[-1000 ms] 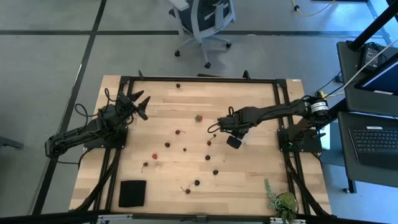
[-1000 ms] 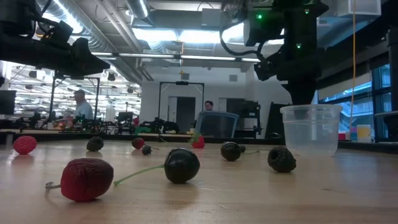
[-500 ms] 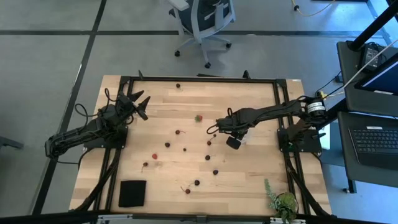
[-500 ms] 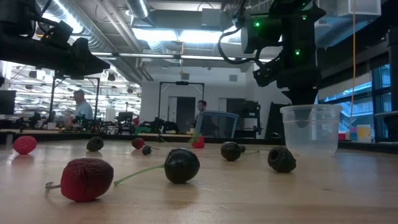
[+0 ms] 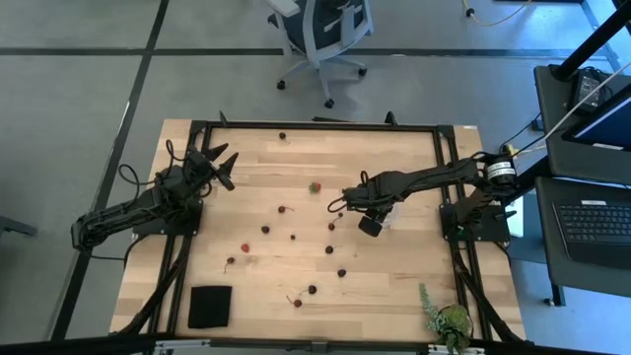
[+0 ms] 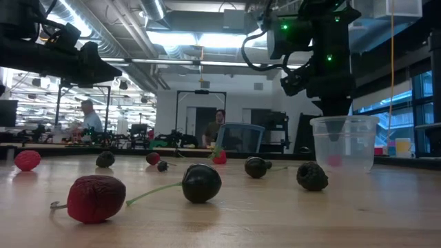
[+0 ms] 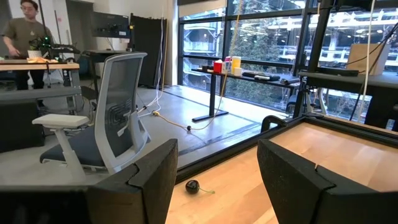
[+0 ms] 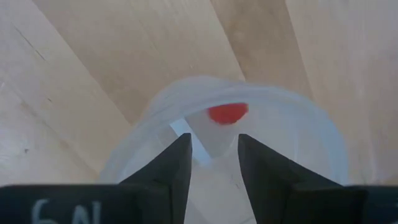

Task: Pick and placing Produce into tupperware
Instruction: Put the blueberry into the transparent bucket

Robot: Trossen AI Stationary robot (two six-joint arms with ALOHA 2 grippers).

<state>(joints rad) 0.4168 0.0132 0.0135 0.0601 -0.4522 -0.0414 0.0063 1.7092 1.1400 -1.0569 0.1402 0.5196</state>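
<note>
On table point(image 5: 394, 266), right pincer point(image 8: 211, 155) parted above tupperware point(image 8: 311, 143) holding red fruit point(image 8: 227, 112).

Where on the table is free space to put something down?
Bare wood lies along the table's near edge between the black pad and the potted plant, and right of the tupperware. The middle is crowded with scattered produce.

Your right gripper point(image 8: 211, 162) has let go: its fingers point(image 8: 163, 168) stand further apart vs a sec ago. A bright red fruit point(image 8: 227, 113) has dropped into the tupperware point(image 6: 344, 143); the tub was empty before, and low view now shows a pink-red blur point(image 6: 334, 160) near its bottom.
</note>
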